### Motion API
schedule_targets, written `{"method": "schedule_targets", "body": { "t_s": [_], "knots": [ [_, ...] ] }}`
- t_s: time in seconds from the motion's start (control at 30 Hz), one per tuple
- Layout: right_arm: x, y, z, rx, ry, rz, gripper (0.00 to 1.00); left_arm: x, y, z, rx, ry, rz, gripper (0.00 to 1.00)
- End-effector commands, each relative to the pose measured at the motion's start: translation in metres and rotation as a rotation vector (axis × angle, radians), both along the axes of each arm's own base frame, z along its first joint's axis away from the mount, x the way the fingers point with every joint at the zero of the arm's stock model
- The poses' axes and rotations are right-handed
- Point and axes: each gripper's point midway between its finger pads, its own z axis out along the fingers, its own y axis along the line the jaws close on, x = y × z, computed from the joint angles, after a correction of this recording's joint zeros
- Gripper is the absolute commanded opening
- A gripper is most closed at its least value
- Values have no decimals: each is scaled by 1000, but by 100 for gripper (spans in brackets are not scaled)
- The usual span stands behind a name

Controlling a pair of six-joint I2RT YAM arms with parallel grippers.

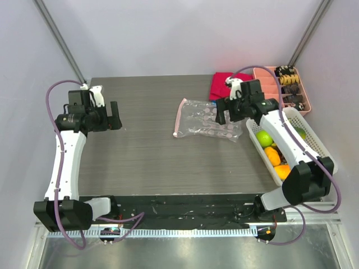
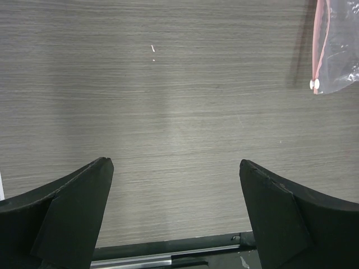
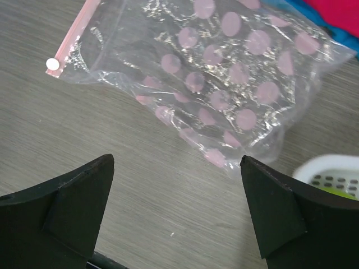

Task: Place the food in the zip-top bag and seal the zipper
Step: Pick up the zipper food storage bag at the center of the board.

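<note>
Clear zip-top bag point(image 1: 208, 119), long axis left-right, pink zipper point(image 1: 179, 117) facing left; left pincer point(image 2: 175, 162), right pincer point(image 3: 176, 159) released

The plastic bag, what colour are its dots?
Pale pink dots on the clear zip-top bag, best seen in the right wrist view.

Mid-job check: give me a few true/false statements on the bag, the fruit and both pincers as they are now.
1. The bag is empty. True.
2. The fruit sits in the white basket. True.
3. The left pincer grips the bag. False: it is open over the table.
4. The right pincer is shut on an orange. False: it is open and empty, beside the bag.
5. The red cloth lies left of the bag. False: it lies beyond the bag, to its right.
</note>
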Motion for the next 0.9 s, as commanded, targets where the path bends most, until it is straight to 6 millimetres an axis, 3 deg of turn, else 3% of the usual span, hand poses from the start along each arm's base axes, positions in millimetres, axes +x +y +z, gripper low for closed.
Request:
{"method": "schedule_targets", "body": {
  "t_s": [0.0,0.1,0.33,0.43,0.5,0.67,0.73,0.77,0.8,0.87],
  "knots": [
    [16,31,10,-28,-64,73,100,8,4,29,-8,-123,45,100],
    [16,55,7,-60,-79,142,100,7,2,30,-13,-125,31,100],
    [28,108,-23,-88,-24,212,97,8,-1,39,-41,-184,53,100],
    [48,124,-18,-65,-54,142,94,10,-2,41,-65,-217,74,100],
    [70,134,-15,-12,-64,-4,90,11,-1,43,-79,-239,98,100],
    [106,168,-7,70,-91,-182,79,11,3,31,-70,-210,133,100],
    [114,178,-26,44,-83,-234,74,12,7,27,-53,-197,146,100],
    [120,182,-21,58,-95,-247,73,12,8,25,-49,-191,149,100],
    [125,184,-36,42,-79,-272,73,13,10,23,-41,-185,152,100],
    [134,186,-36,26,-102,-304,74,12,9,23,-39,-182,148,100]
  ]
}}
